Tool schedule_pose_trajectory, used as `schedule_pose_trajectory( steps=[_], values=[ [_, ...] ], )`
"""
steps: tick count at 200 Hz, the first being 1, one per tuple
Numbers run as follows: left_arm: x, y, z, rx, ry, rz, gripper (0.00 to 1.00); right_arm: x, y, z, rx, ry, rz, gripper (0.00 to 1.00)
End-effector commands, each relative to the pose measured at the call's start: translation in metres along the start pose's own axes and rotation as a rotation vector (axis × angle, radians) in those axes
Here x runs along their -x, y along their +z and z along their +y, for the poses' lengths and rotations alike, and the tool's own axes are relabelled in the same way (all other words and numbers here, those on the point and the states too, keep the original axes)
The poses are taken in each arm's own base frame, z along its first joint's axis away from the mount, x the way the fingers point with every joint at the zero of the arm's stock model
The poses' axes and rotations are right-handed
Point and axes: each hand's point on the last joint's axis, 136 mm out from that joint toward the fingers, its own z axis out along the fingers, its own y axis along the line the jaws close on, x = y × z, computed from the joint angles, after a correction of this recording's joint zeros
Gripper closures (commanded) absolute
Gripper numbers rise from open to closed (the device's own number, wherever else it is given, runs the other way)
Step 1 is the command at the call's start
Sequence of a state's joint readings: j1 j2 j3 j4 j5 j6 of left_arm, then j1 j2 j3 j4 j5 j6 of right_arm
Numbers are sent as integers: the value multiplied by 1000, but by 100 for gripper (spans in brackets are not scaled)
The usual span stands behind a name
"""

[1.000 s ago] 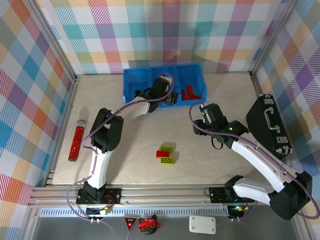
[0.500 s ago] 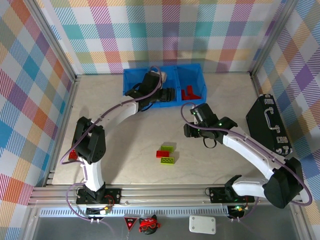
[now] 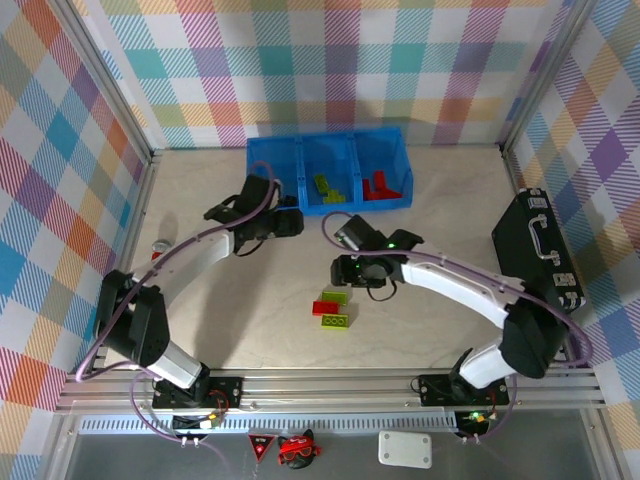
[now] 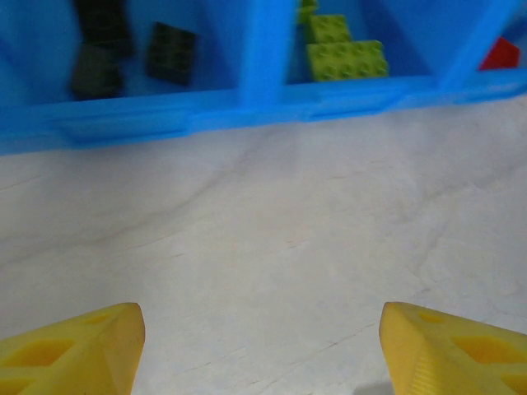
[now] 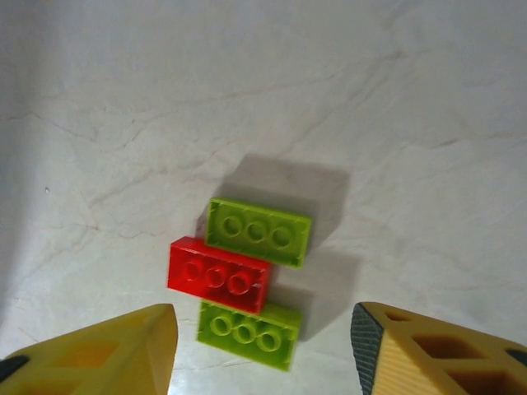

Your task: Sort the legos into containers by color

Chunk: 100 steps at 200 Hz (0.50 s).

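Three legos lie side by side on the table: a lime green one (image 3: 336, 297) (image 5: 258, 231), a red one (image 3: 325, 308) (image 5: 219, 275) and another lime green one (image 3: 334, 320) (image 5: 248, 334). My right gripper (image 3: 347, 274) (image 5: 263, 329) hangs open well above the table, just short of them on the bin side, its fingers not around any brick. The containers are the blue bin (image 3: 327, 150) (image 4: 247, 107), holding black bricks (image 4: 173, 51), green bricks (image 3: 325, 187) (image 4: 346, 58) and red bricks (image 3: 378, 187) (image 4: 502, 53). My left gripper (image 3: 289, 224) (image 4: 261, 317) is open and empty over bare table in front of the bin.
A black case with a handle (image 3: 537, 250) lies at the right wall. A red glittery cylinder (image 3: 158, 246) lies at the left, mostly behind my left arm. Bare table stretches between the bin and the three bricks.
My left gripper has drawn back out of the bin, toward the left and the near side. My right gripper has swung left toward the three bricks and opened a little wider.
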<state>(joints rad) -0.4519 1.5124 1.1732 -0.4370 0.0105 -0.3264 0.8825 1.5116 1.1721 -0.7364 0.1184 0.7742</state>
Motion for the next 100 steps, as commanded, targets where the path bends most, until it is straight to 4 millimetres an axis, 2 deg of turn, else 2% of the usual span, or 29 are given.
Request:
schedule_pose_trajectory(
  steps=[1, 22, 51, 83, 100],
  values=[
    [-5, -19, 13, -4, -40, -18, 25, -12, 11, 11, -55, 77, 45, 38],
    [-12, -26, 24, 5, -50, -17, 25, -21, 25, 20, -88, 85, 70, 33],
    [-17, -35, 34, 13, -48, -21, 24, -32, 43, 22, -140, 105, 112, 26],
    [-19, -41, 36, 8, -46, -20, 25, -42, 56, 23, -177, 111, 152, 16],
    [-22, -40, 35, -3, -44, -15, 24, -48, 61, 25, -184, 111, 174, 15]
  ],
)
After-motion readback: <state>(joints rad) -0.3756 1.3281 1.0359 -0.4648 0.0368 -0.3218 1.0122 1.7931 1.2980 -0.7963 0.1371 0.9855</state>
